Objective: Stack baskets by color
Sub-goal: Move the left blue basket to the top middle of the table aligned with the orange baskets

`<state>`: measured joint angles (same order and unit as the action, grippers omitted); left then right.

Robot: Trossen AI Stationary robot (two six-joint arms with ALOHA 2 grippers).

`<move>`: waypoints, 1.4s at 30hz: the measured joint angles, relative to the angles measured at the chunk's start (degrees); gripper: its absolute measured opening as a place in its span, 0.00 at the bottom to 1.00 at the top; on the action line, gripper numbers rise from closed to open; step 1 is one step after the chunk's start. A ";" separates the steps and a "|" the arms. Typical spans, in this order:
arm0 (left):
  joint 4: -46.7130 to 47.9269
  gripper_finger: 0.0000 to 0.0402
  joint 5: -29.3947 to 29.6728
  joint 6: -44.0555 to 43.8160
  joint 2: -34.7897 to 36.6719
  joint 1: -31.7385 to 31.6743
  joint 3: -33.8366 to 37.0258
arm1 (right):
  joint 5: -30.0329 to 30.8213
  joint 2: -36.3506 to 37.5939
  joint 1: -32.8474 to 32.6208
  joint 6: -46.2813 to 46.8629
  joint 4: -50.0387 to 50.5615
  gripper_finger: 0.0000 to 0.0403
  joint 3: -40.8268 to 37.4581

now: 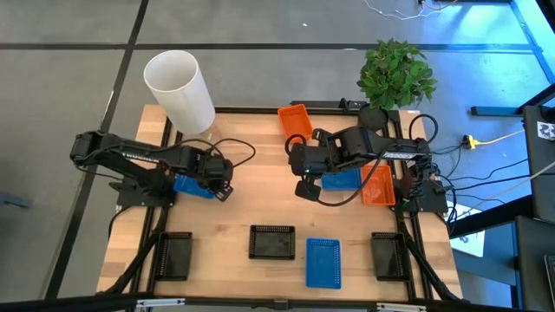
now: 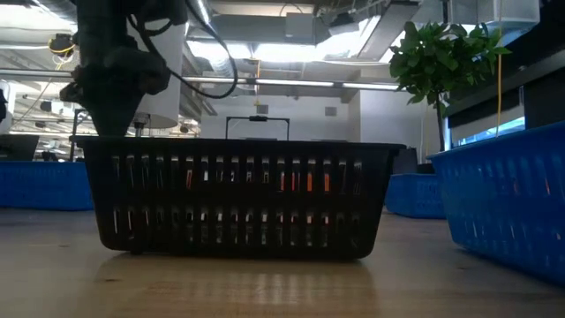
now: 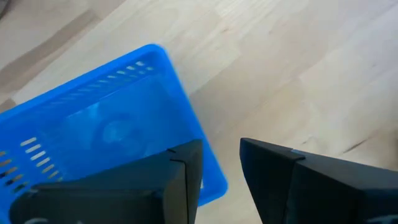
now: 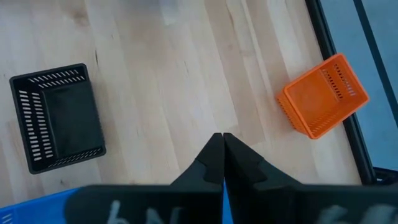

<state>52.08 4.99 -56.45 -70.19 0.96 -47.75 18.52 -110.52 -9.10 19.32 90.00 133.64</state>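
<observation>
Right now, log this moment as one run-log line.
left gripper: open, over blue basket | right gripper: shut, empty, mid-table | orange basket: table's edge | black basket: unstacked

Your left arm covered most of the blue basket (image 1: 189,185) near the table's left edge. Your right arm hid parts of a second blue basket (image 1: 341,180) and an orange basket (image 1: 378,185) by the right edge.

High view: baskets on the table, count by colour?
Blue baskets: 3
Orange baskets: 2
Black baskets: 3
Total: 8 visible; none look nested yet.
</observation>
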 joint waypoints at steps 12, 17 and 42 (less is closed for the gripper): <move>0.01 0.25 3.26 0.90 0.00 0.34 0.02 | -0.04 0.00 0.00 1.20 0.02 0.00 0.00; -0.32 0.25 3.37 0.90 -1.87 0.62 0.02 | -0.04 0.00 0.00 1.20 0.00 0.00 0.00; -1.93 0.01 0.37 12.98 -13.29 2.02 -0.53 | -0.07 -0.04 0.00 -0.09 0.02 0.00 0.00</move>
<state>50.16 5.36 -43.46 -83.49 2.98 -48.27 18.46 -110.56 -9.10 19.23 90.02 133.64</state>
